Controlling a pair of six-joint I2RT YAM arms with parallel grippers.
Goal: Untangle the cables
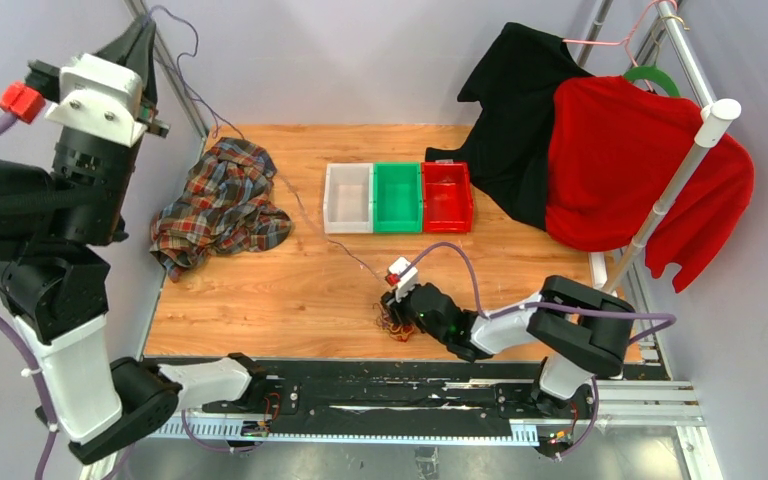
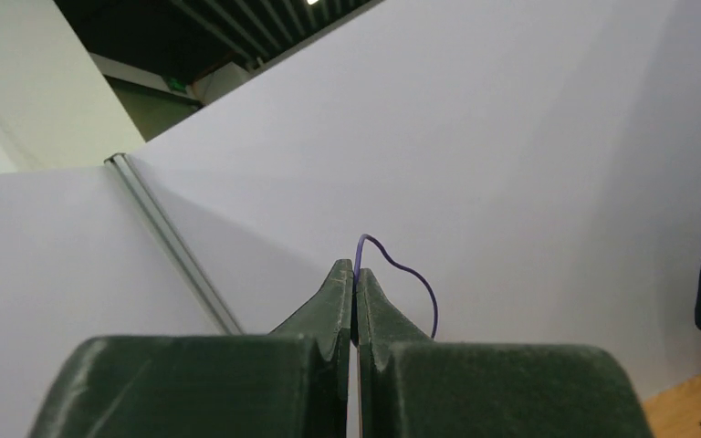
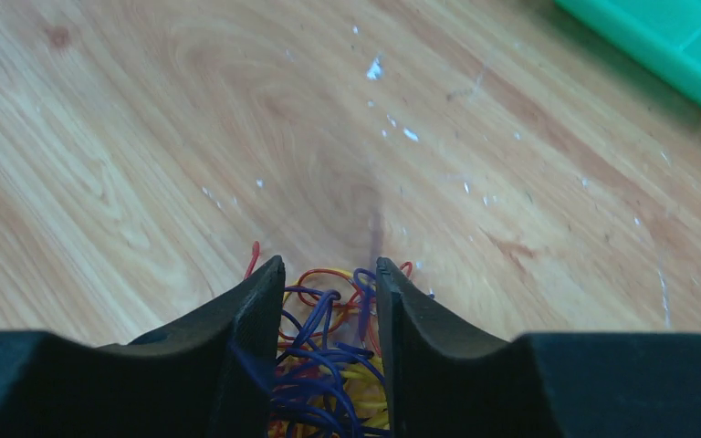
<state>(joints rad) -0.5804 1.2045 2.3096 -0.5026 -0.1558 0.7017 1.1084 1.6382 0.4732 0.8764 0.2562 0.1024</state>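
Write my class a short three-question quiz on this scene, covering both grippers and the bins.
1. True or false: the left gripper is shut on a purple cable.
2. Choose: relative to the tangle, the jaws of the right gripper stand A) high above it, B) around it, C) beside it, apart.
3. Fill in: between the white bin and the red bin stands the ____ bin.
Key: 1 true; 2 B; 3 green bin.

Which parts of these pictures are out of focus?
Left wrist view: the left hand is soft up close, the purple cable sharp against the wall. Right wrist view: the cables at the right hand are blurred, the table sharper. Top view: even light.
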